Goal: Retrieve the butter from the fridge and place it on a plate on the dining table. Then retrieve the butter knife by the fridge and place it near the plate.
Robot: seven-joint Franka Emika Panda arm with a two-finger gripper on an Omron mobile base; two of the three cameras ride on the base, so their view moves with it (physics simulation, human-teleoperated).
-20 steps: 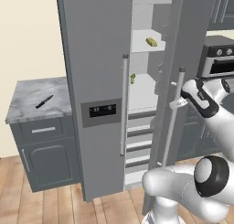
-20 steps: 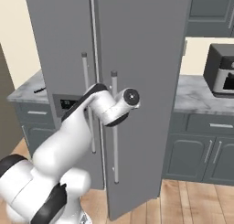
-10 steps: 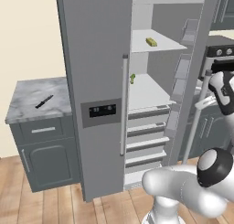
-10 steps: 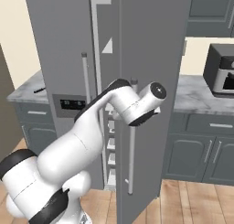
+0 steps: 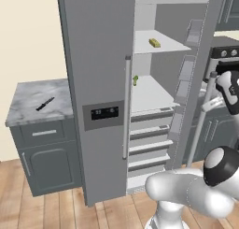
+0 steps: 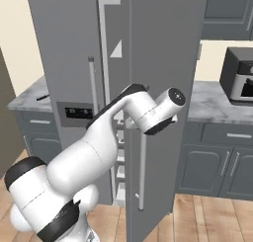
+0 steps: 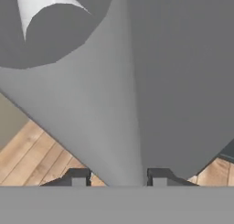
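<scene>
Swung much wider than a second ago: right-hand door of the tall grey side-by-side fridge (image 5: pixel 98 83), now standing well open and baring white shelves and drawers. Arm carried out rightward with the door, two-finger gripper (image 7: pixel 116 177) at the long vertical bar handle (image 5: pixel 201 116). Dark fingertips (image 7: pixel 77 176) set either side of the grey bar, jaws partly spread and easing apart; firm hold or release, cannot tell. Far to the gripper's left and higher, on an upper white shelf: small yellow rectangular stick of butter (image 5: pixel 154 43), lying free. One shelf lower, a small green item (image 5: pixel 135 79). Farther left again, past the shut door, slim black butter knife (image 5: pixel 45 103) on a small marble-topped drawer cabinet (image 5: pixel 28 112). Door-opening step judged essentially complete; reach for the butter likely next.
</scene>
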